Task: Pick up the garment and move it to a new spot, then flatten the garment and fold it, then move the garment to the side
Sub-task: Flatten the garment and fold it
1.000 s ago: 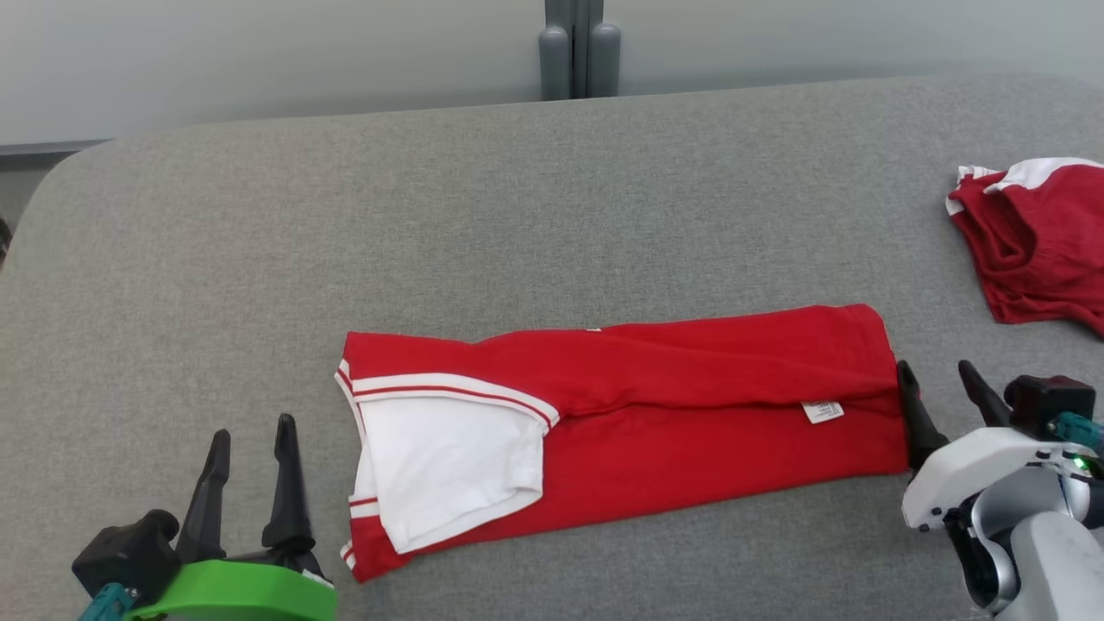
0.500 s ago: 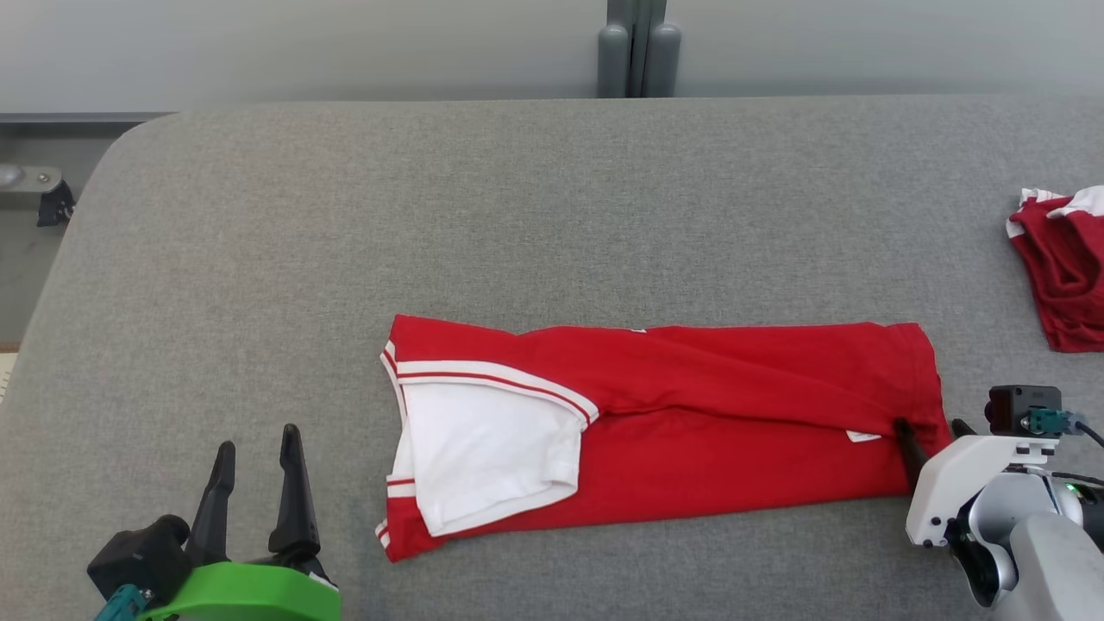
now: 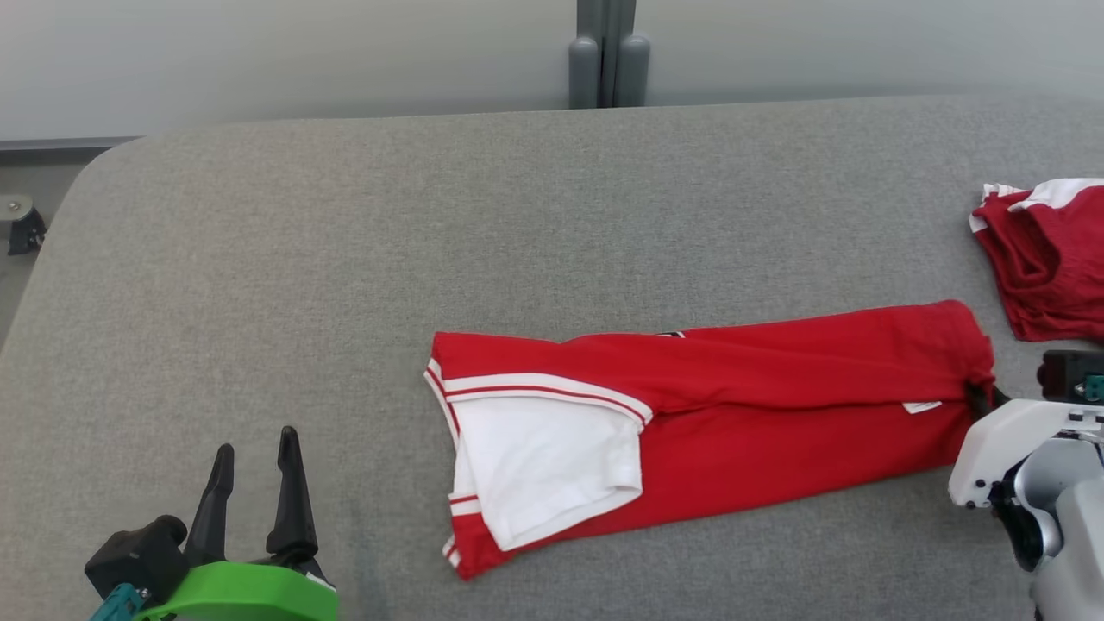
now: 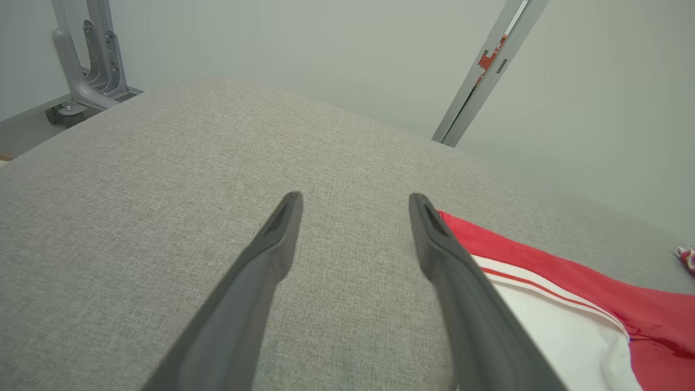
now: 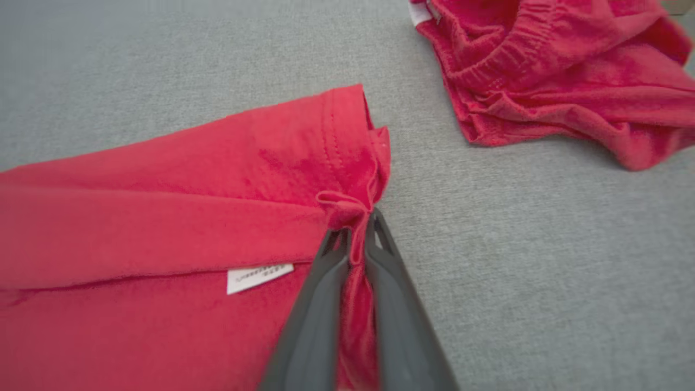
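The right gripper (image 5: 358, 231) is clenched on the hem of the shirt (image 3: 776, 414), which lies folded on the table (image 3: 302, 259), stretching left from it. The left gripper (image 3: 254, 453) stands released, the shirt's white sleeve near its right. Shorts (image 3: 1048, 267) lie just beyond the right gripper.

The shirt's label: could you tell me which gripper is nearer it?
Right. The right gripper pinches the shirt beside the label; the left gripper is open, beyond the shirt's opposite end.
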